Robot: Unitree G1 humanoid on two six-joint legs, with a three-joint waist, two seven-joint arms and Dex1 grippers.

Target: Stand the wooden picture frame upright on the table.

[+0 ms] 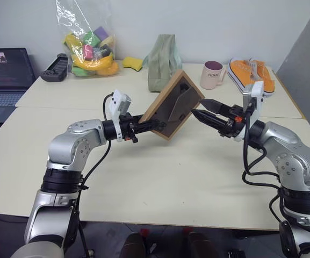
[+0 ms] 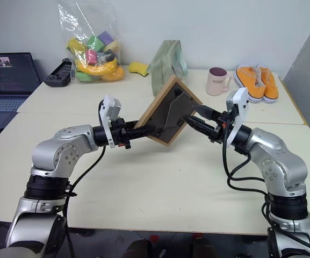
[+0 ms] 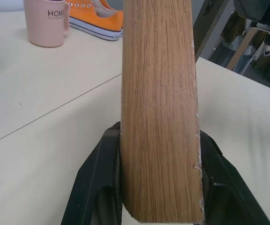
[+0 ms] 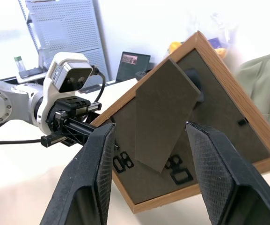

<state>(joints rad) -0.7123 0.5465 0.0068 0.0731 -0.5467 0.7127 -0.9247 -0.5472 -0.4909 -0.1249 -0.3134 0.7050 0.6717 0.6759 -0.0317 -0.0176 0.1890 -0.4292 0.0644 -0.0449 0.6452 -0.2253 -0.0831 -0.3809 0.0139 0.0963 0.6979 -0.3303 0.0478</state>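
Observation:
The wooden picture frame [image 1: 168,115] hangs above the table [image 1: 160,172], tilted on one corner like a diamond, its dark grey back facing me. My left gripper [image 1: 153,127] is shut on the frame's lower left edge; in the left wrist view the light wood edge [image 3: 160,117] sits clamped between the black fingers [image 3: 97,178]. My right gripper [image 1: 200,110] is open at the frame's right side, level with the fold-out stand flap [image 4: 165,117]. In the right wrist view that flap lies between its two fingers [image 4: 95,173]; I cannot tell whether they touch it.
At the back of the table are a pink mug [image 1: 213,74], orange shoes [image 1: 251,72], a green cloth bag [image 1: 163,62], a yellow sponge [image 1: 132,63], a plastic bag of toys [image 1: 87,48] and a black controller [image 1: 55,69]. A laptop [image 1: 4,75] sits far left.

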